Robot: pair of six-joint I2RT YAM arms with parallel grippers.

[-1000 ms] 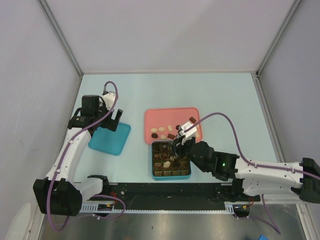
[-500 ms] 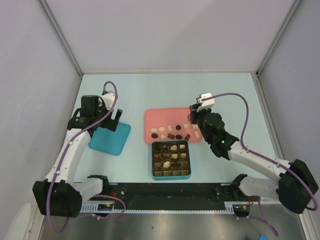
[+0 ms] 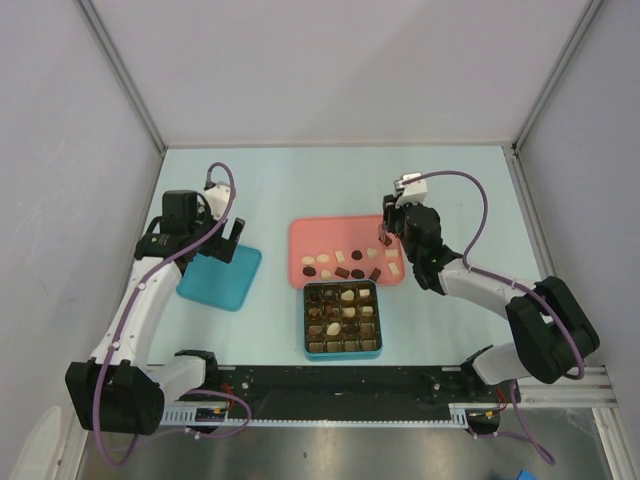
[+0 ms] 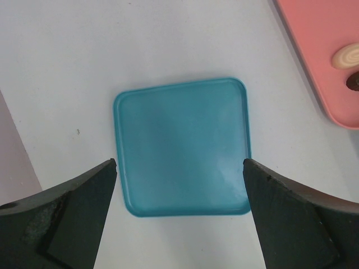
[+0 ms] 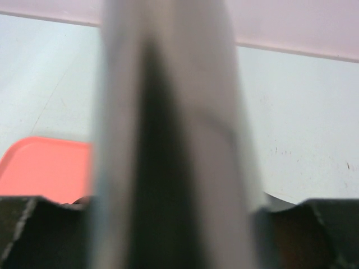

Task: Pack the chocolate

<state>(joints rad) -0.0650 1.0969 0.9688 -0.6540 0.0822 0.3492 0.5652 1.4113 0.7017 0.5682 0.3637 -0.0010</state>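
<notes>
Several small chocolates (image 3: 343, 272), dark, reddish-brown and cream, lie along the front of the pink tray (image 3: 330, 235). More sit in compartments of the teal box (image 3: 305, 322), among them a cream one (image 3: 347, 296). My right gripper (image 3: 386, 232) hangs over the tray's right end, just above a reddish-brown chocolate (image 3: 385, 241). In the right wrist view a blurred grey, tweezer-like tool (image 5: 176, 140) fills the space between its fingers. My left gripper (image 4: 179, 168) is open and empty above a flat teal lid (image 4: 182, 145).
The teal lid (image 3: 220, 277) lies at the left, apart from the tray. The pink tray's corner with a cream chocolate (image 4: 350, 56) shows in the left wrist view, and its edge (image 5: 45, 165) in the right wrist view. Enclosure walls stand close on three sides.
My right arm has swung from over the teal box back and to the right, to the pink tray's right end. A cream chocolate now shows in the box. The left arm has not moved.
</notes>
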